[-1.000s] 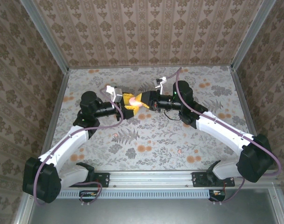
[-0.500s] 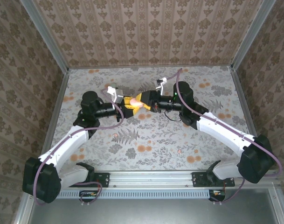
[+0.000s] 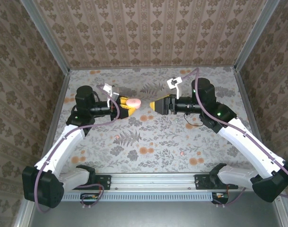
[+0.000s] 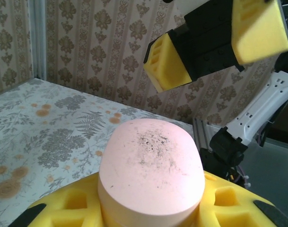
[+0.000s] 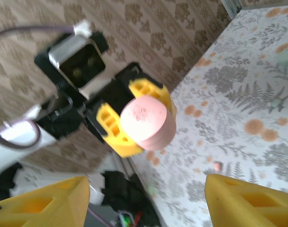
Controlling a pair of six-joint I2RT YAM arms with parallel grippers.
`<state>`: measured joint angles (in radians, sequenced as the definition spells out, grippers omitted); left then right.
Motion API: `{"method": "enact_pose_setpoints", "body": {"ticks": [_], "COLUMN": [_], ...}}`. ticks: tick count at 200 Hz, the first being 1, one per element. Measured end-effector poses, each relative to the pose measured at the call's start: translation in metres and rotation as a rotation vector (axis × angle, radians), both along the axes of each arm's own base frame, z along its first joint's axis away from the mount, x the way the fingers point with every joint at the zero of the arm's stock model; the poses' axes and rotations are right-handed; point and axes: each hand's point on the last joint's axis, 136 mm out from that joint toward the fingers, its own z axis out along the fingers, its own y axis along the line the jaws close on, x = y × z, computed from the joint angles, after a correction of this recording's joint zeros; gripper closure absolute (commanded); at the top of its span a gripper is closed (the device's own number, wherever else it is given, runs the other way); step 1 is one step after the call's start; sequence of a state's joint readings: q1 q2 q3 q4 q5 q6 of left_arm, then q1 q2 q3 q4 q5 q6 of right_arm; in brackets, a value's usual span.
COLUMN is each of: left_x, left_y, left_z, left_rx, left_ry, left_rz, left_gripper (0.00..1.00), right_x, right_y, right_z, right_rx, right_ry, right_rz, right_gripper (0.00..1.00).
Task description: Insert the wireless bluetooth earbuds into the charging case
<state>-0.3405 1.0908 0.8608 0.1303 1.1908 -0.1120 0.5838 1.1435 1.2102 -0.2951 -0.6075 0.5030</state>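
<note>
Left fingers (image 3: 129, 105) and right fingers (image 3: 156, 105) hang over the desk (image 3: 214, 137), beyond two loose earbuds (image 3: 117, 137) lying at the case's 7 and 5 o'clock. Left pinch the pink case (image 3: 134, 102), which looks shut. Right stand spread and empty at its 3 o'clock. I reckon the lid wants opening next.

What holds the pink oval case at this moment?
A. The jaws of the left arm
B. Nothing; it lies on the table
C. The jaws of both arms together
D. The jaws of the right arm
A: the left gripper has its jaws shut on the pink case, while the right gripper is apart from it with open jaws.
</note>
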Motion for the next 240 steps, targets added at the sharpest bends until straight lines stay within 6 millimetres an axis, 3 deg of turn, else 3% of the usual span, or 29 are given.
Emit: {"method": "enact_pose_setpoints", "body": {"ticks": [37, 74, 145, 240], "left_x": [-0.005, -0.008, -0.013, -0.013], "left_y": [0.001, 0.001, -0.002, -0.005], "left_z": [-0.004, -0.007, -0.008, -0.013], "left_rx": [0.011, 0.017, 0.026, 0.041], "left_ry": [0.035, 0.051, 0.049, 0.057], "left_rz": [-0.026, -0.037, -0.062, -0.074], "left_gripper": [0.82, 0.83, 0.84, 0.86], "right_x": [-0.017, -0.012, 0.0, 0.017], "right_y": [0.01, 0.018, 0.041, 0.048], "right_z": [-0.033, -0.057, -0.044, -0.055], "right_rx": [-0.174, -0.234, -0.186, -0.185], "right_ry": [-0.062, -0.045, -0.06, 0.015], "right_rz": [0.104, 0.142, 0.187, 0.167], "right_gripper": [0.29, 0.29, 0.28, 0.29]}}
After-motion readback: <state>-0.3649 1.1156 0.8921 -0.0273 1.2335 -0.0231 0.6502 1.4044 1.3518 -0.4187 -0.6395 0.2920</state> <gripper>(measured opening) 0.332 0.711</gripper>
